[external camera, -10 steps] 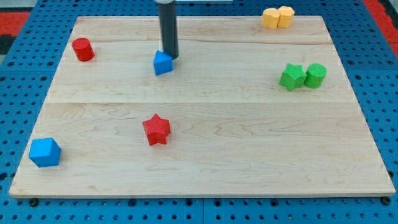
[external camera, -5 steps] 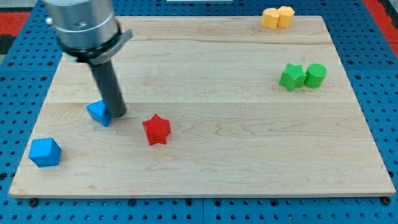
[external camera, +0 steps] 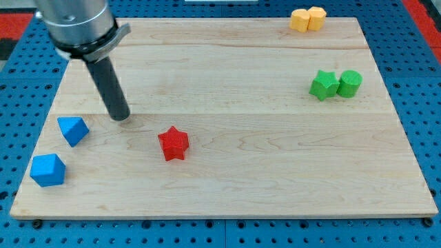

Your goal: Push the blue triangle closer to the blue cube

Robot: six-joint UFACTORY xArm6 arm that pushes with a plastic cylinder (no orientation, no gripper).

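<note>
The blue triangle (external camera: 72,129) lies near the board's left edge, just above and to the right of the blue cube (external camera: 48,169) at the bottom left corner. A small gap separates the two. My tip (external camera: 120,118) rests on the board to the right of the blue triangle, apart from it, and up and left of the red star (external camera: 173,143).
Two yellow blocks (external camera: 307,18) sit together at the top right edge. A green star (external camera: 324,85) and a green cylinder (external camera: 349,83) stand side by side at the right. The arm's grey body (external camera: 74,24) covers the board's top left corner.
The blue triangle has slid down and left, from the upper middle of the board to just above the blue cube. My tip followed it, then drew back slightly to the triangle's right.
</note>
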